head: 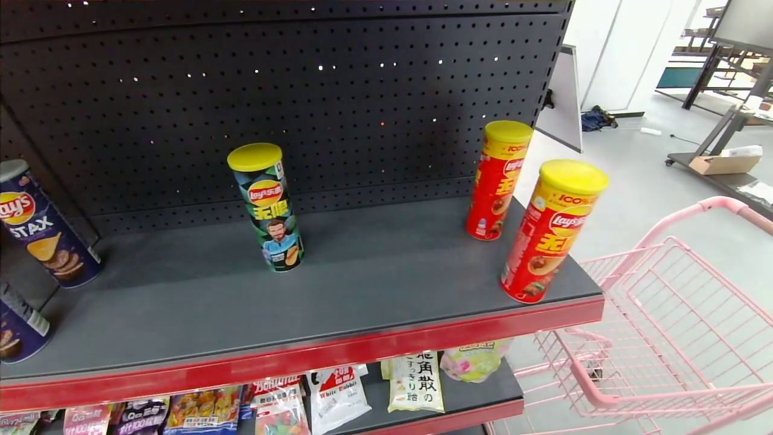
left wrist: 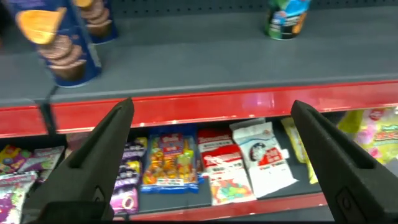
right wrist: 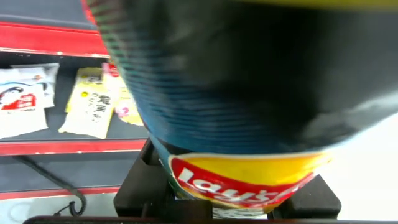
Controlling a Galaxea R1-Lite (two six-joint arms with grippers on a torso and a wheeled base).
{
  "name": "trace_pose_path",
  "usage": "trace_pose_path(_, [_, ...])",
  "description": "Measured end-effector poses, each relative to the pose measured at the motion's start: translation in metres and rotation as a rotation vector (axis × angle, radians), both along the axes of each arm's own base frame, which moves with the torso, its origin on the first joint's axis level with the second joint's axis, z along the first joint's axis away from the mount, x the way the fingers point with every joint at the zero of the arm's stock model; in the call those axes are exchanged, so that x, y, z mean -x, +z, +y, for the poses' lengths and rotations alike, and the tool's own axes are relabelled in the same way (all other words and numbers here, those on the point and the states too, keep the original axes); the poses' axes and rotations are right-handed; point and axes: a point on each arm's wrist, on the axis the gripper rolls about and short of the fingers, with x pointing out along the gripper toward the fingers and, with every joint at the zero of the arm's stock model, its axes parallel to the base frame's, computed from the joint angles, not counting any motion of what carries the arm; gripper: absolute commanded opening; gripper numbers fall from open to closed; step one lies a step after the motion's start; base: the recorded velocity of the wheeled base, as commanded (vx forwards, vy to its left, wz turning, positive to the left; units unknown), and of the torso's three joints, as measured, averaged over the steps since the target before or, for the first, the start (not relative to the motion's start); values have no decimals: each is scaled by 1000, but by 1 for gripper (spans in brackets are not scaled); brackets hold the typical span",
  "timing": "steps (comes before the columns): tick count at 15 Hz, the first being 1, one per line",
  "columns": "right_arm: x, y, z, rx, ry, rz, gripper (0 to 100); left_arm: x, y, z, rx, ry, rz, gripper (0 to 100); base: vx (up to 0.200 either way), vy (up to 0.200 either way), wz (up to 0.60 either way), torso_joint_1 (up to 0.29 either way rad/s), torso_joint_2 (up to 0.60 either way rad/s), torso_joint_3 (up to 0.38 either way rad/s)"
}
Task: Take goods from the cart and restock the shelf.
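The right gripper (right wrist: 227,194) was clamped on a teal chip can (right wrist: 249,93) near the shelf (head: 362,266). The left gripper (left wrist: 211,155) hung with its fingers apart before snack packets (left wrist: 168,162). The shelf above held a green can (head: 266,208) and two red cans (head: 498,178), beside the pink cart (head: 664,338).

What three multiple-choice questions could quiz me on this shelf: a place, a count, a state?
1. Where on the top shelf does the green can stand? A) right end B) near the middle C) front edge
2. How many red cans stand there? A) one B) two C) four
3. The right gripper is: A) open B) shut, empty C) shut on a dark can

1 B, well left of the red cans. 2 B, both at the right end. 3 C, the can sits in its grip.
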Motion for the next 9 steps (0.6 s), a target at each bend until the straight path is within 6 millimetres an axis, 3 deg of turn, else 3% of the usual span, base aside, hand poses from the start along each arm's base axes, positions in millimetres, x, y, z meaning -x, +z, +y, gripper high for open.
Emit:
trace_pose_path(3, [0,-1,0,1,-5,5,0,0,0,0,0,0,0,100,0,200,0,2,4,2])
trace_pose_path(8, [-1,-4,0,3,-8,14,0,0,0,0,0,1,0,100,0,0,0,0,0,0])
trace_pose_path(9, [-1,-5,0,4,-8,16,0,0,0,0,0,1,0,100,0,0,600,7,2,2])
